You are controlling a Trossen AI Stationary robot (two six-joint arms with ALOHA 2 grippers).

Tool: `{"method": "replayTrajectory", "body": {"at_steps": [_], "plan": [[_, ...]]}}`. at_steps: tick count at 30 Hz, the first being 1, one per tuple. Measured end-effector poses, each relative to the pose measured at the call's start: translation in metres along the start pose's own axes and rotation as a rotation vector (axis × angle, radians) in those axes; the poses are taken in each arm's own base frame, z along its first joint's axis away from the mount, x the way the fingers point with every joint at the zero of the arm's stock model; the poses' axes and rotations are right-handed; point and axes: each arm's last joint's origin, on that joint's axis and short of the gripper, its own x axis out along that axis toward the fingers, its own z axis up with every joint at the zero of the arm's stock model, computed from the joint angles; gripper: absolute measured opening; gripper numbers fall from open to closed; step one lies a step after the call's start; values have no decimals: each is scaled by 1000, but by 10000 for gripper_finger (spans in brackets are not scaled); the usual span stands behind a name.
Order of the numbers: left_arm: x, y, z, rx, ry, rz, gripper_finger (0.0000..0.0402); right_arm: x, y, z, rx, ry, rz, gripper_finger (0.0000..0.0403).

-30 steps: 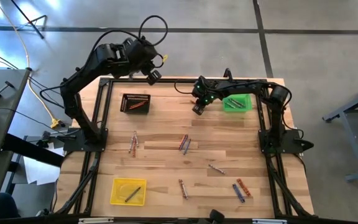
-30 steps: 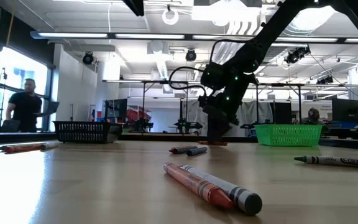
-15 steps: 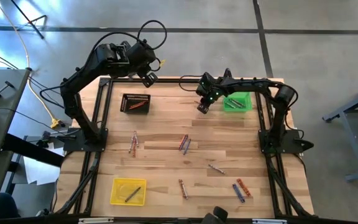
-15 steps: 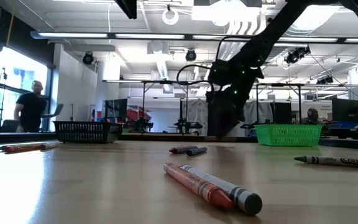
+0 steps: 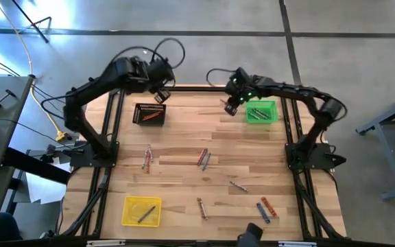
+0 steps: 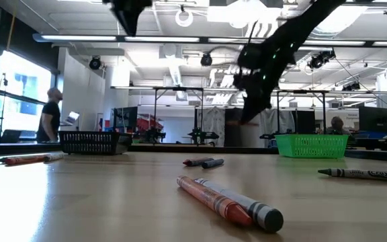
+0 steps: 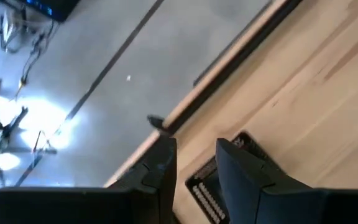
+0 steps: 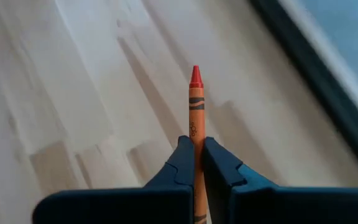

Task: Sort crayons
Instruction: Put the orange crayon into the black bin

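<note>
My right gripper (image 8: pixel 195 152) is shut on an orange-red crayon (image 8: pixel 195 106) above the table's far side, just left of the green basket (image 5: pixel 261 112); in the high view this gripper (image 5: pixel 230 108) hangs clear of the wood. My left gripper (image 7: pixel 196 165) is open with nothing between its fingers, and it hovers over the far edge of the black basket (image 5: pixel 149 113), which holds orange crayons. Other crayons (image 5: pixel 203 158) lie loose on the table. My right gripper pinches the crayon's paper-wrapped shaft (image 8: pixel 195 132) between its two fingers. The fingers slant down from above and lie along the crayon. The pointed red tip (image 8: pixel 195 76) sticks out past the fingertips, and the crayon is lifted clear of the table.
Loose crayons lie at the left (image 5: pixel 147 158), the middle, and the near right (image 5: pixel 266 209). A yellow tray (image 5: pixel 142 210) with a grey crayon sits near left. In the low view two crayons (image 6: pixel 230 202) lie close to the camera. A person (image 6: pixel 49 121) stands beyond the table.
My right gripper has risen off the table and gone toward the far right, nearer the green basket. My left gripper has sunk and tipped down toward the black basket.
</note>
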Motion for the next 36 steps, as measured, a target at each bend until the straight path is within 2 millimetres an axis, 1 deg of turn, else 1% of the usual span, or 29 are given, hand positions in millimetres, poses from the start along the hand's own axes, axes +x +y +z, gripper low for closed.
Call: {"method": "replayTrajectory", "body": {"at_steps": [3,6,8,10,13,15,17,22,26,29,33,36], "plan": [[21,-20,-19,-4,-4,-5,101,-31,-1,5,-11,-85,-6,0],[40,-43,-42,8,-91,-103,101,-61,1,7,-26,-179,44,0],[52,-58,-55,0,-196,-210,101,-78,5,8,-42,-240,87,0],[61,-72,-66,-15,-336,-321,101,-92,12,9,-74,-314,136,0],[71,-88,-80,-57,-580,-465,101,-102,25,3,-128,-409,218,0],[79,-96,-88,-98,-717,-545,101,-104,34,-4,-137,-468,259,0],[85,-101,-95,-152,-814,-607,101,-103,42,-11,-150,-531,282,0],[95,-114,-108,-257,-981,-709,101,-85,62,-31,-142,-692,360,0],[96,-131,-106,-277,-1069,-751,101,-71,79,-46,-151,-815,421,0],[100,-145,-105,-281,-1116,-773,101,-66,89,-56,-143,-884,423,0],[104,-157,-103,-318,-1201,-793,101,-62,101,-64,-138,-921,392,0],[109,-166,-100,-345,-1246,-803,101,-62,111,-65,-146,-928,362,0]]}}
